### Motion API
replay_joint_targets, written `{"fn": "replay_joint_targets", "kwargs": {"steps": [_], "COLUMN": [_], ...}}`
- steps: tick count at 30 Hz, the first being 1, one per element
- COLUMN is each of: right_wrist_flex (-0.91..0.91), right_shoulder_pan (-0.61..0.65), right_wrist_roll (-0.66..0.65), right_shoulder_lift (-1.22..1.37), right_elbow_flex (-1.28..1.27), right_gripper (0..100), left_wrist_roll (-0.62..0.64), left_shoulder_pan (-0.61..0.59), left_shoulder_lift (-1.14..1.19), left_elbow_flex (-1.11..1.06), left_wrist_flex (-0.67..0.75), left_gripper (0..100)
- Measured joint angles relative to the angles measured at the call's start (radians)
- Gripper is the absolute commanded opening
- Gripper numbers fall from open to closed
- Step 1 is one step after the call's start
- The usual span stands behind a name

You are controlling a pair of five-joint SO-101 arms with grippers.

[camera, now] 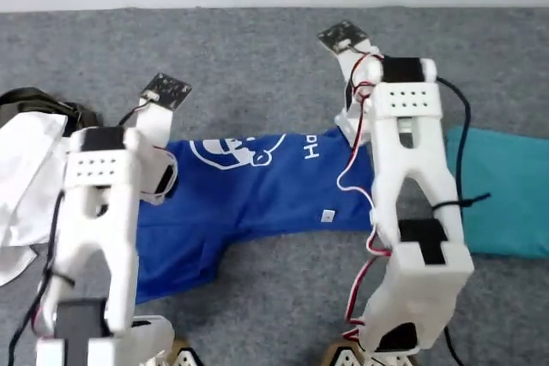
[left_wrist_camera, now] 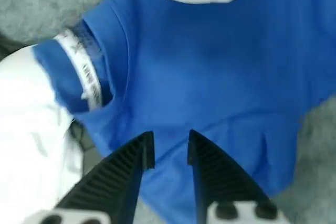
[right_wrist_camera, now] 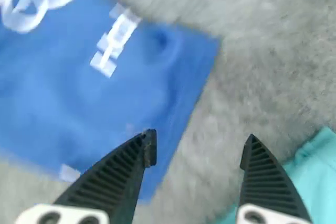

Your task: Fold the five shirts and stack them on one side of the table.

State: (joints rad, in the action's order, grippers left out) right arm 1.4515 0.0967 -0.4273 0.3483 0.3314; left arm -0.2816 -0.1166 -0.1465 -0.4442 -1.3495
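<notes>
A: Fast pass. Where's the shirt being worked?
B: The blue shirt (camera: 257, 186) is spread across the middle of the high view on the grey table (camera: 257, 49), white print facing up. Collar end points to the left of the frame, bottom edge to the right. Part of it spreads toward the lower left.

A: Other shirts?
B: At the left edge there's a crumpled white shirt (camera: 26, 177). The left wrist view has it (left_wrist_camera: 31, 129) touching the collar end of the blue one (left_wrist_camera: 210, 66). At the right edge a teal shirt (camera: 506, 195) lies flat, apart from the blue one with a strip of bare table between. At upper left, above the white one, is a bunch of dark cloth (camera: 34, 105); can't tell what it is.

A: Grippers?
B: The left gripper (left_wrist_camera: 170, 148) hangs over the blue shirt near the collar. Its fingers are a narrow gap apart and nothing is pinched between them. Can't tell whether the tips touch the cloth.
B: The right gripper (right_wrist_camera: 200, 148) has its fingers spread wide. One is over a corner of the blue shirt (right_wrist_camera: 79, 93), the other over bare table beside the teal shirt (right_wrist_camera: 315, 166).

A: Arms in the high view?
B: The left arm (camera: 103, 212) is at lower left, over the blue shirt's left end. The right arm (camera: 412, 169) is right of centre, between blue and teal.
</notes>
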Motion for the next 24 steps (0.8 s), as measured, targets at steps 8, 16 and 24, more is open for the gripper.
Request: {"fn": "replay_joint_targets", "kwargs": {"steps": [8, 16, 24], "right_wrist_flex": [-0.293, -0.416, -0.288], "right_shoulder_pan": [0.000, -0.023, -0.075], "right_wrist_roll": [0.126, 0.127, 0.127], "right_shoulder_lift": [0.219, 0.374, 0.423], "right_elbow_flex": [0.000, 0.068, 0.262], "right_gripper": [6.5, 4.2, 4.3], "left_wrist_roll": [0.058, 0.061, 0.023], "left_shoulder_pan": [-0.034, -0.152, -0.209], "left_shoulder_lift": [0.321, 0.462, 0.462], "left_elbow_flex": [0.129, 0.206, 0.207], "left_wrist_flex": [0.061, 0.061, 0.060], "left_gripper": [2, 2, 2]}}
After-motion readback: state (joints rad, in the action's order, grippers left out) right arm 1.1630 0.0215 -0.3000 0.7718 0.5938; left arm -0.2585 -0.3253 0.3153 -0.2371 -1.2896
